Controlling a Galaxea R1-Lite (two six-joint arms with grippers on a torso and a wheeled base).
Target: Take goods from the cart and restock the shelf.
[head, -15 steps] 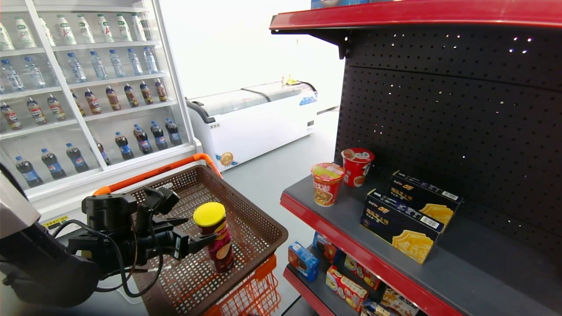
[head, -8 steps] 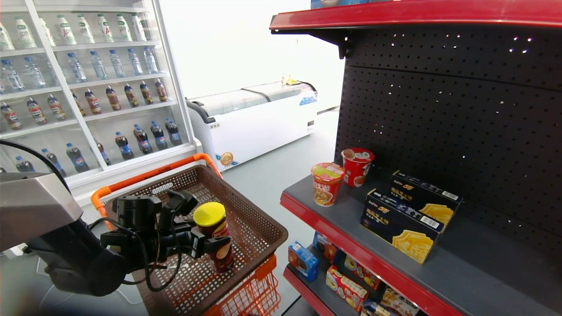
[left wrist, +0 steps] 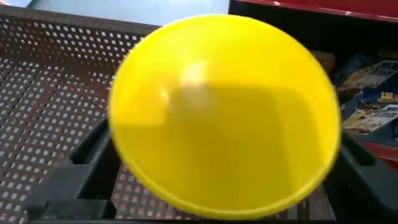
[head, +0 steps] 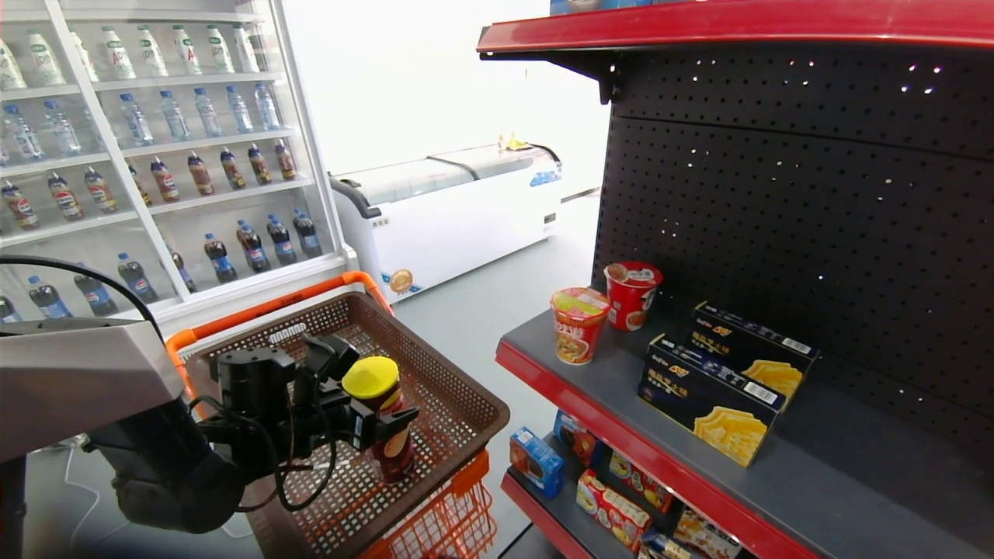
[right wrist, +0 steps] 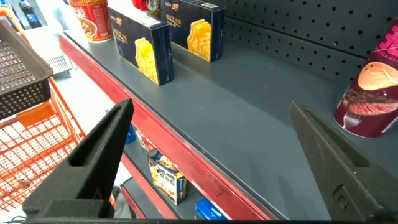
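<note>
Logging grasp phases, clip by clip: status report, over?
Left end effector around chip can in cart basket, grip unconfirmed. Right end effector open at shelf. No obstruction seen.

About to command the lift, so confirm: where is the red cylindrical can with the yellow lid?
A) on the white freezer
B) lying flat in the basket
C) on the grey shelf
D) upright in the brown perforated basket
D: the yellow-lidded can stands upright in the brown perforated basket, left gripper astride it.
</note>
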